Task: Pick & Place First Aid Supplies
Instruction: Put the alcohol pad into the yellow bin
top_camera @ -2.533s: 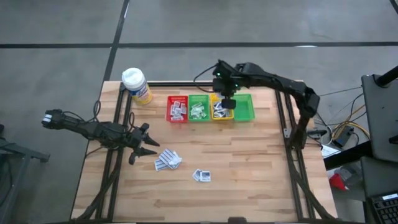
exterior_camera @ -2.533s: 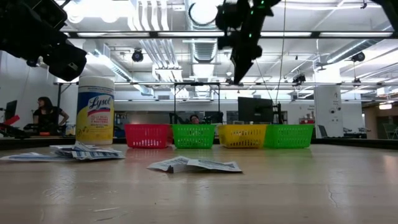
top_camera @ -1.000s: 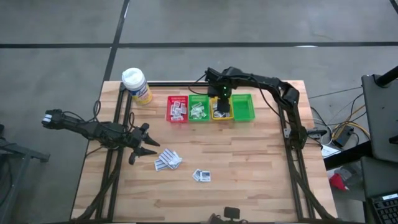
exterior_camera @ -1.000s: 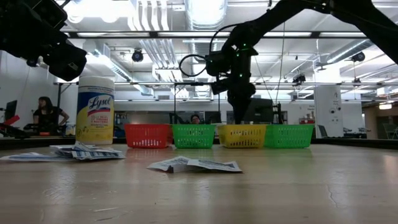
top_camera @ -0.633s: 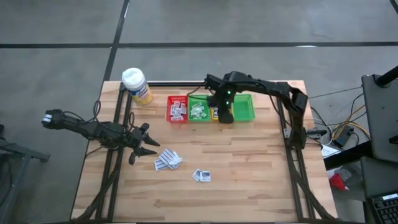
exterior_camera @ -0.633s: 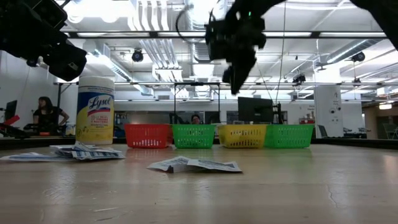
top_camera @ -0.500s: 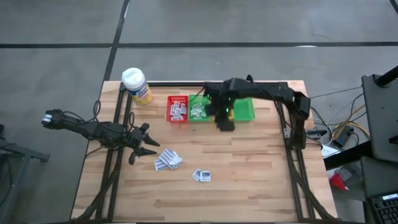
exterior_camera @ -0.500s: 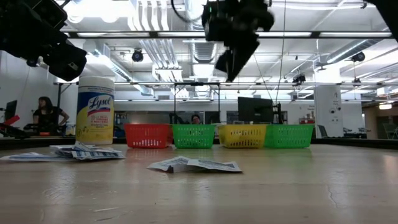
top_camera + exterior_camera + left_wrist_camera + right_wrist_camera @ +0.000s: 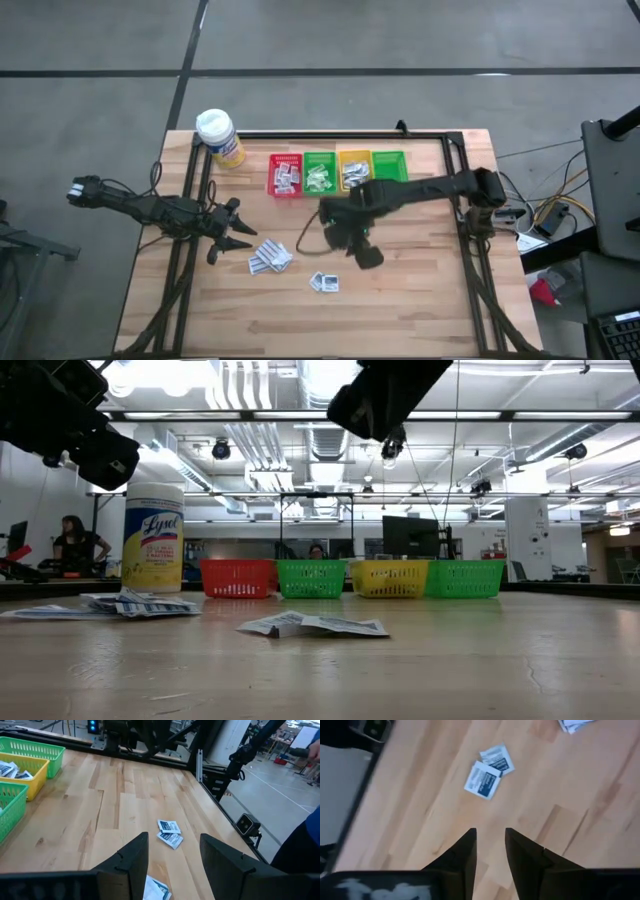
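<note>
The first aid supplies are small white sachets. A pile [image 9: 270,258] lies left of the table's middle, and a pair [image 9: 323,283] lies nearer the front edge; the pair [image 9: 489,770] also shows in the right wrist view. More sachets fill the red [image 9: 285,175], green [image 9: 320,172] and yellow [image 9: 354,170] bins at the back. My right gripper [image 9: 367,256] hangs above the table's middle, right of the pair, pointing steeply down, open by a narrow gap [image 9: 490,832] with nothing in it. My left gripper [image 9: 238,240] waits open beside the pile, with nothing between its fingers [image 9: 172,845].
A second green bin [image 9: 390,165] stands at the right end of the row. A white-capped yellow bottle [image 9: 220,137] stands at the back left corner. Bare wood lies right of and in front of my right gripper. A person sits far off in the room [image 9: 75,545].
My right gripper has risen out of the yellow bin and swung toward the table's near edge, to a place above the table's middle, right of the two loose sachets. It has rolled as it went. The sachets on the table have not moved.
</note>
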You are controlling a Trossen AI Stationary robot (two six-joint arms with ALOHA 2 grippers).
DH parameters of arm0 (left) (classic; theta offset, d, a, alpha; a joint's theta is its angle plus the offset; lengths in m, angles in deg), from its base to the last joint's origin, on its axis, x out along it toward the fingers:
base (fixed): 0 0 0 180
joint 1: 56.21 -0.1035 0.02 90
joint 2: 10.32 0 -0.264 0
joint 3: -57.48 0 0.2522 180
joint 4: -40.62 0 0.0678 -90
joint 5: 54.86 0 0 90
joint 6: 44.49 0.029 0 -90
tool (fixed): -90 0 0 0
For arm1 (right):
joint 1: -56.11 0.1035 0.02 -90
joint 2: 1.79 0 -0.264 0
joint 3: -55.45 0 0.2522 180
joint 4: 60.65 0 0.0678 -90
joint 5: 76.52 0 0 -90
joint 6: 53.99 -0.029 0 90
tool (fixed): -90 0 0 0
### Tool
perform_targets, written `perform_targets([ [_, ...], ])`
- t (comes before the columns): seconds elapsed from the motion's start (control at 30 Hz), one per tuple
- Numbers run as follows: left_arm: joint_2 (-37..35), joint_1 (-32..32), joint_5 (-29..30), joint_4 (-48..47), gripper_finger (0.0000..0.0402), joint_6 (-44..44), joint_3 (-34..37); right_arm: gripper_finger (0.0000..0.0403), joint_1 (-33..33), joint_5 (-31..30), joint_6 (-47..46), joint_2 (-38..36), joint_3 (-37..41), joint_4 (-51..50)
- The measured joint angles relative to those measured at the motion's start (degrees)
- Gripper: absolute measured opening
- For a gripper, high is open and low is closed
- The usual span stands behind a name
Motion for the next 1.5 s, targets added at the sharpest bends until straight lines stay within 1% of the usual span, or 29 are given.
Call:
perform_targets([
  [0.13,0.0,0.0,0.0,0.0,0.0172,0.0,0.0,0.0091,4.1,-7.6,-3.1,0.1,0.0,1.0],
  [0.23,0.0,0.0,0.0,0.0,0.0172,0.0,0.0,0.0087,6.4,-9.3,-5.8,0.9,0.1,2.7],
  [0.47,0.0,0.0,-0.2,-0.2,0.0172,0.1,0.0,0.0093,8.5,-9.4,-13.5,3.9,0.1,9.1],
  [0.67,0.5,0.0,-0.5,-0.6,0.0172,0.1,0.0,0.0108,8.8,-9.4,-17.5,8.6,0.2,9.7],
  [0.83,0.8,0.0,-0.7,-1.4,0.0172,0.1,0.0,0.0126,8.7,-9.4,-18.3,12.3,0.2,9.8],
  [1.13,0.8,0.0,-0.7,-1.6,0.0172,0.3,0.0,0.0152,8.8,-9.1,-20.4,15.2,0.2,12.8],
  [1.3,1.0,0.0,-0.7,-1.7,0.0172,0.6,0.0,0.0155,8.9,-10.1,-20.3,17.2,0.2,13.2],
  [1.5,1.1,0.0,-0.7,-1.7,0.0172,0.6,0.0,0.0146,8.9,-10.8,-20.3,19.8,0.2,13.7],
])
